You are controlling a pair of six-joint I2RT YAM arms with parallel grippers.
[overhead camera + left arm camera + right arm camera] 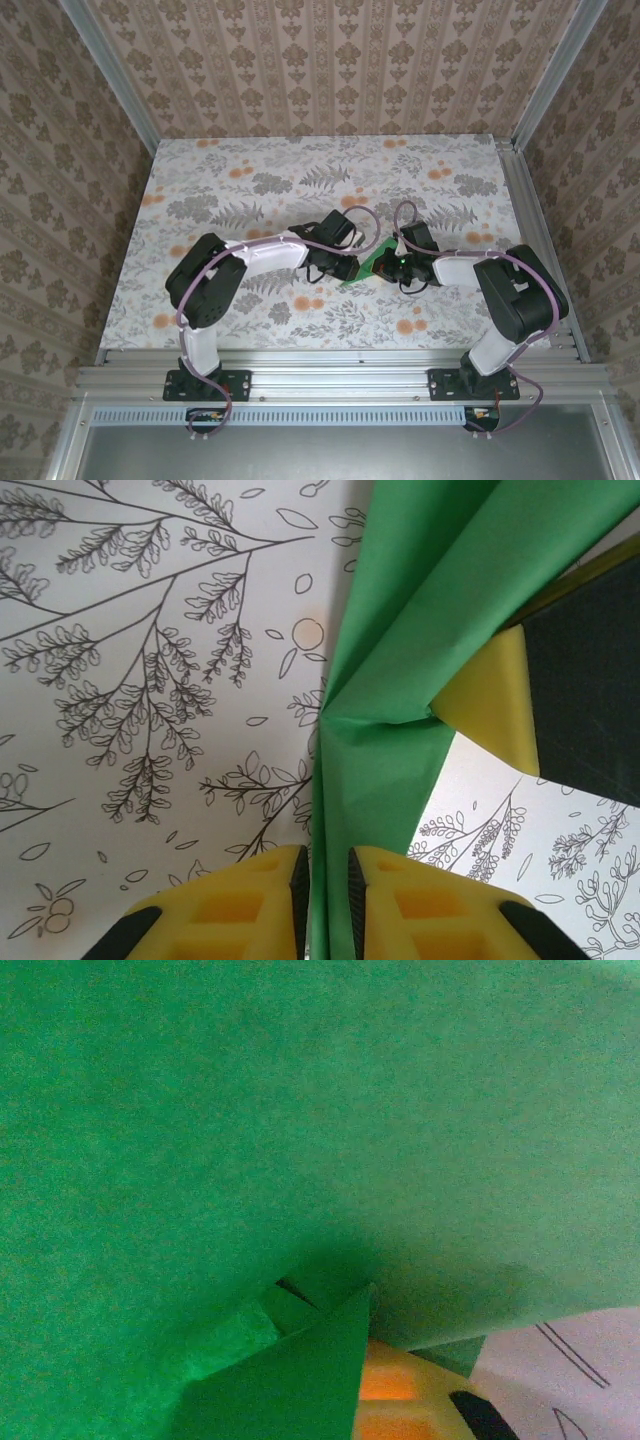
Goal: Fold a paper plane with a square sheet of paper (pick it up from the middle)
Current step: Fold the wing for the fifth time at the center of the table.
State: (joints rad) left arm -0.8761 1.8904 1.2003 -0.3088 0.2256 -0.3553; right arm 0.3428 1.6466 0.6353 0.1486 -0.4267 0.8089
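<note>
Green square sheet of paper (400, 600) is held by my right jaws only, partly creased.
Left jaws are part open at its narrow folded strip, the crease running straight up from them; right jaws are pressed together on the sheet's far edge, where it billows close over that wrist; I judge the right jaws' hold is to steady it at the worktop (150, 680) for creasing; it sits near the worktop's middle.

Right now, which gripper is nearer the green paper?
Neither, a tie: left gripper is part open at one end of the paper; right gripper is shut on its wider part.
</note>
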